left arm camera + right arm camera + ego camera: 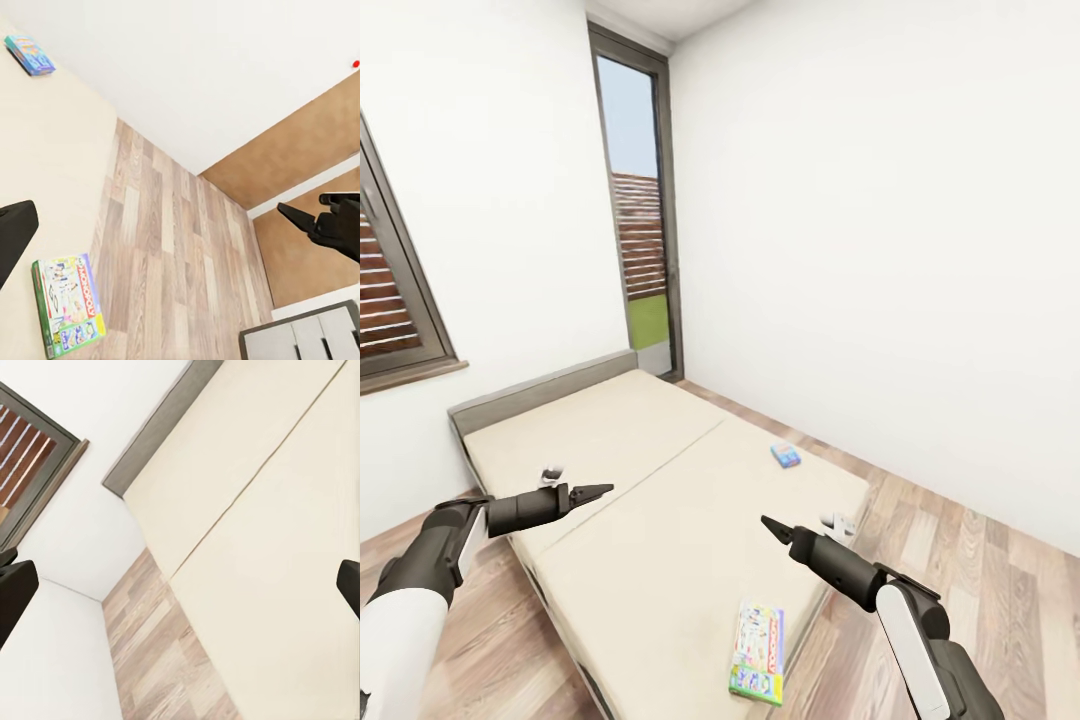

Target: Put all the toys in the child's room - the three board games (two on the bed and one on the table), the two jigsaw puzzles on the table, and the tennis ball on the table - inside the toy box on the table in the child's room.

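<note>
Two board games lie on the beige bed point(650, 470). A white-green box point(758, 652) rests near the mattress's front right corner, and a smaller blue box point(785, 455) sits by its right edge. My left gripper point(598, 491) hovers open over the bed's left half, well apart from both boxes. Also open, my right gripper point(772, 527) hangs above the mattress between the two boxes. The left wrist view has the white-green box point(67, 304), the blue box point(30, 54) and my right gripper point(304, 217). The toy box, jigsaw puzzles and tennis ball are out of view.
Wood floor point(980, 540) runs along the bed's right side up to a white wall. A tall glass door point(645, 210) stands past the grey headboard point(540, 390), and a window point(390, 300) is on the left wall. A drawer unit's corner point(300, 337) is in the left wrist view.
</note>
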### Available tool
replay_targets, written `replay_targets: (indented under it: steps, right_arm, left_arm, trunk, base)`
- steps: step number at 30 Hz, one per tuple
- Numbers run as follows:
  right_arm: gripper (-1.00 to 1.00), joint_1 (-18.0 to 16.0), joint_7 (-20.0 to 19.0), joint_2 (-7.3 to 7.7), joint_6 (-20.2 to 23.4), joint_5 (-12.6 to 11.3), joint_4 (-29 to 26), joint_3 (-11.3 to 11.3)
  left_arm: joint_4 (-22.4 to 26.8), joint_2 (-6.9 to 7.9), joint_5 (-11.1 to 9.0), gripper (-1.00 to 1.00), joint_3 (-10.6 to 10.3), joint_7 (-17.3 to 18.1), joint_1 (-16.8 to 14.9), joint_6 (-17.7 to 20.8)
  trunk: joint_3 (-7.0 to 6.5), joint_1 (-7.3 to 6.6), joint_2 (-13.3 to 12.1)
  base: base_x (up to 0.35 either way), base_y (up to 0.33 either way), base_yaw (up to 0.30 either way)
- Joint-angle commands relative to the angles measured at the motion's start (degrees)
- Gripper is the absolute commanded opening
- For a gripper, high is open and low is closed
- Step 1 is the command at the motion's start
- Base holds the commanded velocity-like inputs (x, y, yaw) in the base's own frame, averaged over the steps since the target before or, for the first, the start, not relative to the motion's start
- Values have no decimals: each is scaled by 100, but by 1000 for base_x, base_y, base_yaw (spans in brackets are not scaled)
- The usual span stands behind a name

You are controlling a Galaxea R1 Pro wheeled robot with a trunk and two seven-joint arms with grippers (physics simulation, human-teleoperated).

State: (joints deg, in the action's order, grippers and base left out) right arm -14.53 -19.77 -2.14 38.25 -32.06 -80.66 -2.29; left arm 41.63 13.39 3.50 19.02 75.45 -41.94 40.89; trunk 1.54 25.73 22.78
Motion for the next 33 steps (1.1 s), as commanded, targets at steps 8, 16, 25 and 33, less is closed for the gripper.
replay_targets:
  steps: [8, 16, 25, 33]
  right_arm:
    - [100, -6, -26, -6, 36, -10, -14, -23]
    - [100, -6, -22, -6, 40, -10, -11, -18]
    - [100, -6, -18, -6, 40, -9, -3, -17]
    - [100, -6, -21, -6, 42, -10, -2, -25]
  left_arm:
    - [3, -10, 37, 100, 16, 40, -7, 58]
    - [3, -12, 37, 100, 14, 40, -7, 44]
    - [3, -13, 37, 100, 14, 40, -7, 42]
    - [3, -19, 37, 100, 14, 40, -7, 35]
  trunk:
    - [14, 5, 14]
    - [14, 5, 14]
    - [14, 5, 14]
    - [14, 5, 14]
  base:
    - [24, -31, 31]
    - [1, -79, 239]
    - [0, -227, 279]
    - [0, -249, 139]
